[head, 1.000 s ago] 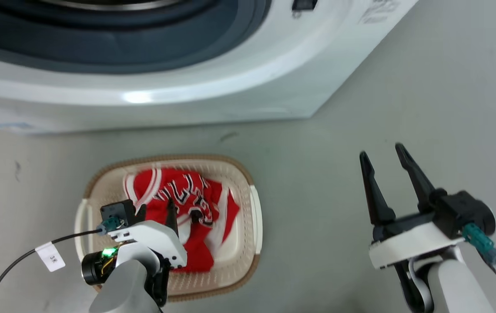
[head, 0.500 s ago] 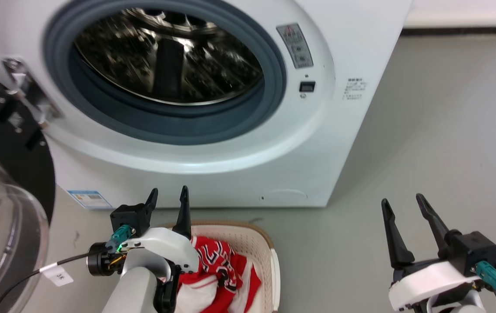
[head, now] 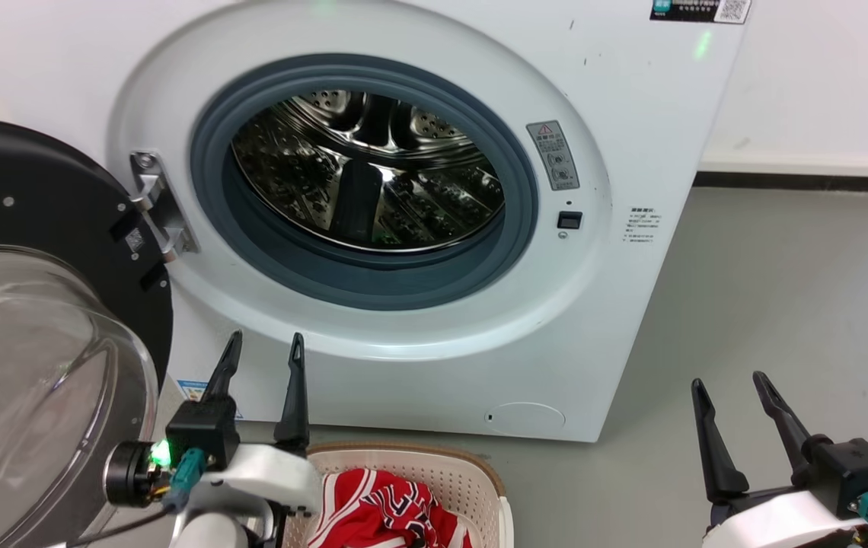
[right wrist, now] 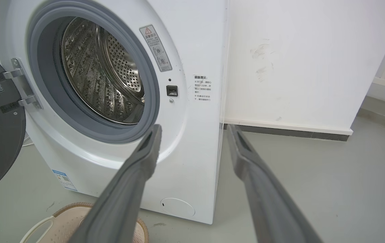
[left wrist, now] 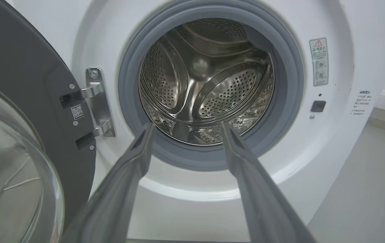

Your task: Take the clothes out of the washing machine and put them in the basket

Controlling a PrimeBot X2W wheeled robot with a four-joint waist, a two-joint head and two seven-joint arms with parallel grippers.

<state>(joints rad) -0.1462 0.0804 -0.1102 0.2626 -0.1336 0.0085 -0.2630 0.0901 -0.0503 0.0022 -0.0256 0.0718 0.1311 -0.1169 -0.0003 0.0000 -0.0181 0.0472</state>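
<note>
Laundry lies at the bottom edge of the head view: bright red thin-fabric jerseys [head: 384,508] with white trim and black-and-white lettering are bunched inside the small cream-white perforated plastic basket [head: 441,463] with a brown rim. The basket stands on the grey floor [head: 784,320] just in front of the large white front-loading washing machine [head: 632,327]. The machine's black-framed glass door [head: 38,198] is swung out to the left on a metal hinge [head: 160,205]. Inside the round grey rubber rim [head: 527,228], the shiny perforated steel drum [head: 365,183] shows its ribs and holes.

The left claw [head: 266,339] hangs at the basket's left rear corner. Its two long dark fingers are spread apart with nothing between them and point up at the machine's white front below the porthole. In the left wrist view they frame the lower part of the drum.

The right claw [head: 729,380] hovers over the floor, well to the right of the basket. Its fingers are likewise spread and hold nothing. In the right wrist view they point toward the machine's right front corner and the white wall [head: 822,84] beside it
</note>
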